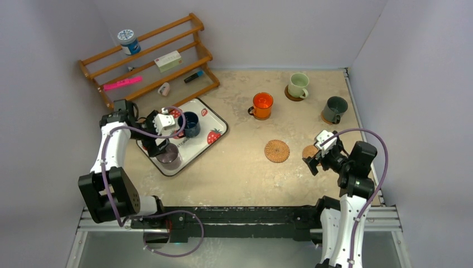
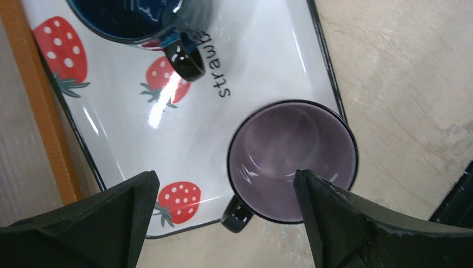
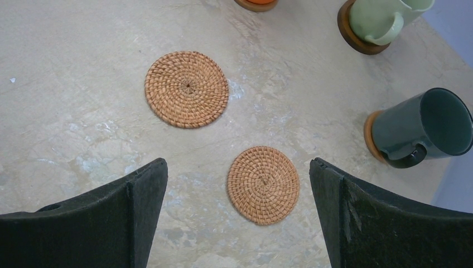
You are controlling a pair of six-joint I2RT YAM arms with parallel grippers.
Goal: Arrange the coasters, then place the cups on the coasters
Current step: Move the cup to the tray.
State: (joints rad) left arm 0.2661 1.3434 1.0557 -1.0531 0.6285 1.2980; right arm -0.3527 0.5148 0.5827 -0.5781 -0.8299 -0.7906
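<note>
Purple-grey cup (image 2: 291, 162) stands on the strawberry tray (image 2: 262, 67) at the table's nine o'clock, with the blue cup (image 1: 190, 124) at its one o'clock. The left gripper (image 2: 223, 178) hovers over it, fingers spread wide, holding nothing. The right gripper (image 3: 239, 167), equally wide and empty, hangs above the near woven coaster (image 3: 262, 185); the far woven coaster (image 3: 187, 88) lies at its nine o'clock. The orange cup (image 1: 262, 104), green cup (image 1: 298, 85) and grey cup (image 1: 335, 109) sit on brown coasters (image 3: 348, 39) toward one o'clock.
</note>
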